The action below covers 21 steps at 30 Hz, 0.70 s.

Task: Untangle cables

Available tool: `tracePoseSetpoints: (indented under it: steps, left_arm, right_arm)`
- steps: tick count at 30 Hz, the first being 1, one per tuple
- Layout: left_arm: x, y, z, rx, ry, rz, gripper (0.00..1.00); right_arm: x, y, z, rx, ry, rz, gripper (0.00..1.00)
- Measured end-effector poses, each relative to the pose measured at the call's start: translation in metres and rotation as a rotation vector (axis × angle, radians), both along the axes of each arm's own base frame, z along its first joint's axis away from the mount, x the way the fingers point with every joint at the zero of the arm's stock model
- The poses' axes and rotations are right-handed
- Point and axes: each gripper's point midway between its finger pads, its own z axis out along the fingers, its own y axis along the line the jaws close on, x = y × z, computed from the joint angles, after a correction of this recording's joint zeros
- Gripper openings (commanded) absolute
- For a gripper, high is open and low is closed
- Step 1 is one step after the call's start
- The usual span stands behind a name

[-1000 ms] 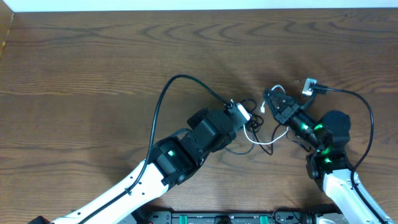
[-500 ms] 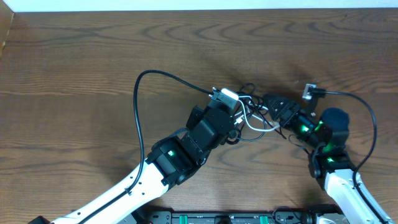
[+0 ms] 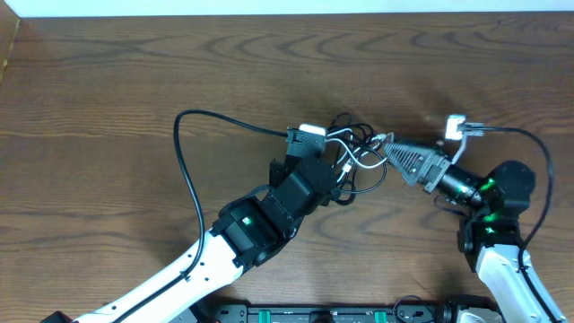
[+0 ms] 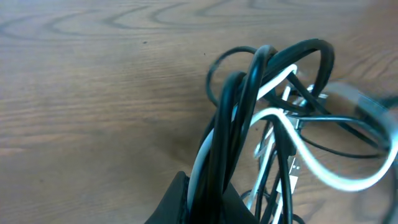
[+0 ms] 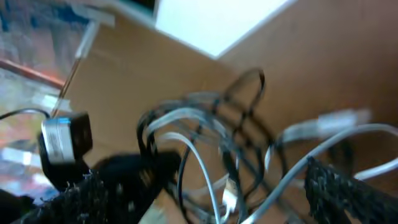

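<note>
The cables [image 3: 357, 151] are a knot of thin black cords and one white cord at the table's middle. My left gripper [image 3: 338, 173] is shut on a bundle of them. In the left wrist view the cables [image 4: 249, 106] rise from between its closed jaws, where my left gripper [image 4: 211, 202] pinches black and white strands. My right gripper [image 3: 395, 155] stands open just right of the knot. In the blurred right wrist view the cables [image 5: 211, 137] loop between and beyond its spread fingers [image 5: 84, 199], and my right gripper [image 5: 214, 202] clamps none of them.
A thick black lead [image 3: 184, 148] arcs left from the left wrist camera box [image 3: 309, 135]. Another lead [image 3: 529, 152] curves from the right camera box [image 3: 456, 126]. The wooden table [image 3: 134, 81] ends at a white edge along the back.
My right gripper has opened and let go of the cables. My left gripper has turned, holding its bundle in nearly the same place.
</note>
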Motion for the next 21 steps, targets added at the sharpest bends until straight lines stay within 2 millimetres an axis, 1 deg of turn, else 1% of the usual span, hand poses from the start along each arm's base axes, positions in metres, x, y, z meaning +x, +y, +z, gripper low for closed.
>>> tracePoseSetpoints:
  steps: [3, 5, 9, 11, 13, 15, 16, 20, 21]
  left_arm:
    - [0.000, 0.000, 0.000, -0.020, 0.007, 0.014, 0.08]
    - [0.000, 0.000, 0.000, -0.038, 0.014, 0.028, 0.08]
    - [0.000, -0.001, 0.000, -0.088, 0.037, 0.060, 0.08]
    - [-0.002, -0.004, 0.000, -0.109, 0.051, 0.057, 0.08]
    - [-0.004, -0.010, 0.000, -0.141, 0.071, 0.038, 0.08]
    - [-0.008, -0.019, 0.002, -0.181, 0.089, 0.003, 0.08]
    - [-0.010, -0.023, 0.003, -0.199, 0.097, -0.017, 0.08]
    - [-0.017, -0.042, 0.011, -0.276, 0.123, -0.101, 0.08]
    - [-0.019, -0.046, 0.012, -0.290, 0.131, -0.120, 0.08]
  right_arm:
    - [-0.011, 0.011, -0.016, 0.005, 0.102, 0.059, 0.99]
    - [-0.016, 0.017, -0.031, -0.009, 0.177, 0.075, 0.99]
    - [-0.017, 0.019, -0.066, -0.084, 0.304, 0.014, 0.99]
    - [-0.015, 0.020, -0.073, -0.116, 0.310, -0.016, 0.99]
    - [-0.012, 0.024, -0.074, -0.143, 0.290, -0.034, 0.98]
    - [-0.011, 0.029, -0.075, -0.167, 0.268, -0.045, 0.90]
    - [-0.011, 0.031, -0.076, -0.179, 0.261, -0.051, 0.81]
    - [-0.007, 0.038, -0.083, -0.232, 0.252, -0.103, 0.39]
    - [-0.006, 0.037, -0.085, -0.241, 0.257, -0.119, 0.34]
